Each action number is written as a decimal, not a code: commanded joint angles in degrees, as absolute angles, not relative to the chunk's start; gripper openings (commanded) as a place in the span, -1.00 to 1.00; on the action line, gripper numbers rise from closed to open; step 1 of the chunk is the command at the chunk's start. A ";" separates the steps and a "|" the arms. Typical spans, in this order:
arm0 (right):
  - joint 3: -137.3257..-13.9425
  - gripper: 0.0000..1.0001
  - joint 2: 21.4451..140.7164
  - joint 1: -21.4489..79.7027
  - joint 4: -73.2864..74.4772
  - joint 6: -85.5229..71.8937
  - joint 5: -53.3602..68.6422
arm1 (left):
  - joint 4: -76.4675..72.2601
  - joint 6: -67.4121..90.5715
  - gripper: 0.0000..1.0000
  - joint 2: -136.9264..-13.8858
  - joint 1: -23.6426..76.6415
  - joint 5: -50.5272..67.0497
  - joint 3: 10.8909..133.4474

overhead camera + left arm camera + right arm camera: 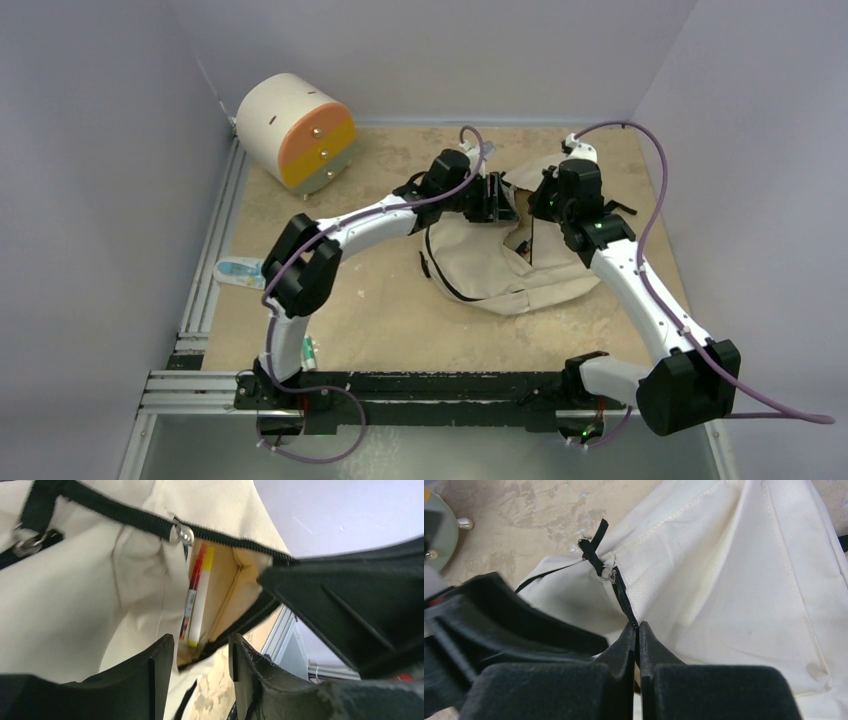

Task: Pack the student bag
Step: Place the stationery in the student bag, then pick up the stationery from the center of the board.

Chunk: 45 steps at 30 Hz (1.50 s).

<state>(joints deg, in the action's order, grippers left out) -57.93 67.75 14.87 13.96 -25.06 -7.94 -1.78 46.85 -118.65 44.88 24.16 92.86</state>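
Right wrist view is showing the right gripper [638, 630] clamping shut on the zipper [623, 594] edge of the student bag [724, 570], lying on the table [524, 510] between both arms. Hold that edge taut, pocket mouth open. Only left wrist view is showing the left gripper [201, 645] part-open, empty, and two markers [197, 595] pocketed.
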 commanded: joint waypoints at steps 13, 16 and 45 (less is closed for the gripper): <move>-57.51 -1.00 65.35 14.84 8.75 -26.18 -9.39 | 23.88 42.79 -0.13 -79.42 42.74 -4.88 67.45; -57.18 -1.00 65.13 14.85 8.53 -26.19 -9.41 | 35.96 47.29 -0.13 -73.30 42.72 -13.79 65.20; -54.40 -1.00 65.48 14.85 5.12 -26.19 -5.32 | 80.88 102.50 0.41 -66.87 42.72 -22.81 42.68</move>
